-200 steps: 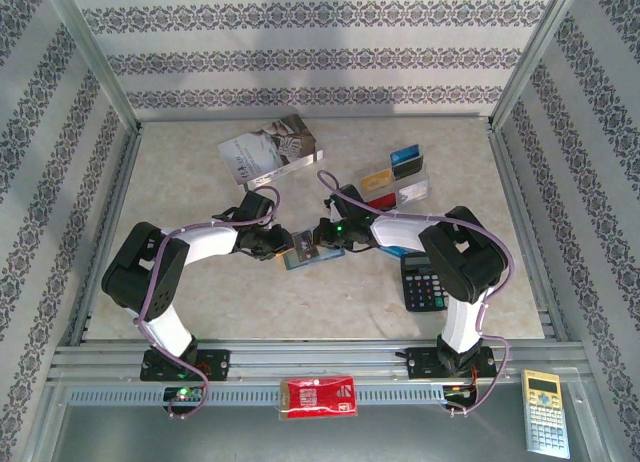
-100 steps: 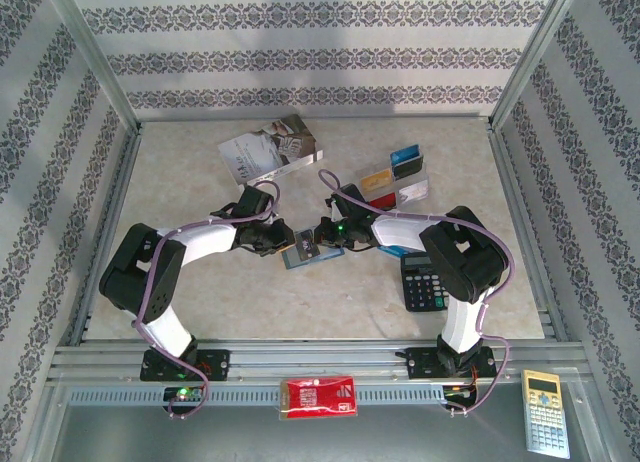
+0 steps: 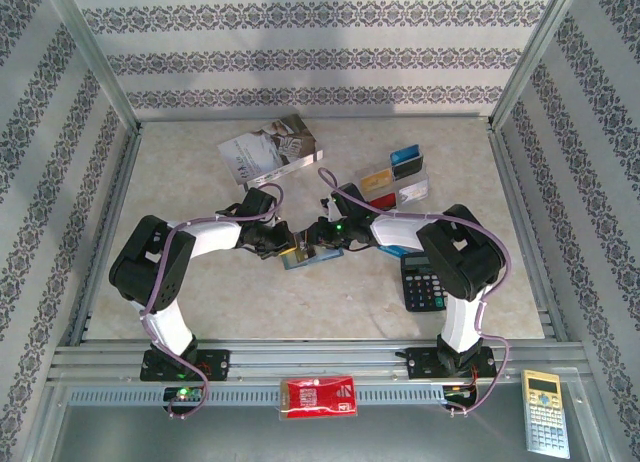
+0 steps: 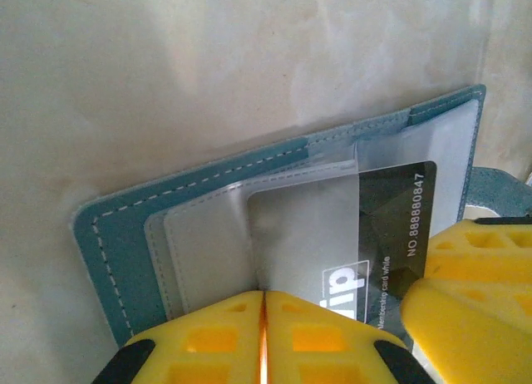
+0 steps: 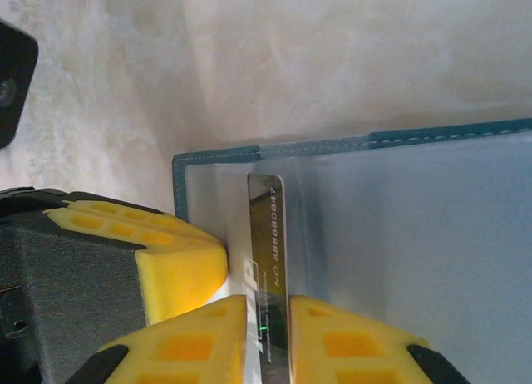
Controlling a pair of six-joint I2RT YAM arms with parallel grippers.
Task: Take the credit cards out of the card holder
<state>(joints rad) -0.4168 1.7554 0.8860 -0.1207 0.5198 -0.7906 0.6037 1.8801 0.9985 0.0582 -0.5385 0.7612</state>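
Observation:
The blue-grey card holder (image 4: 125, 234) (image 3: 310, 259) lies open on the table, its clear sleeves facing up; from above it sits between both grippers. A black credit card (image 4: 391, 201) with a printed number sticks partly out of a sleeve. My left gripper (image 4: 263, 317) is shut, pinching the edge of a clear sleeve. My right gripper (image 5: 268, 334) has its jaws slightly parted, and the black card (image 5: 268, 234) stands slanted between them. The right fingers (image 4: 474, 309) reach in from the right. A left finger (image 5: 179, 263) presses beside the holder's rim (image 5: 216, 158).
A grey-white book (image 3: 268, 150) lies at the back. A clear rack (image 3: 395, 177) of cards stands back right. The black calculator (image 3: 424, 279) lies under the right arm. A red pack (image 3: 318, 395) and a yellow calculator (image 3: 546, 426) rest on the front rail.
My left gripper has slid right onto the holder and closed on its sleeve. The right jaws have loosened around the black card. The holder has shifted slightly.

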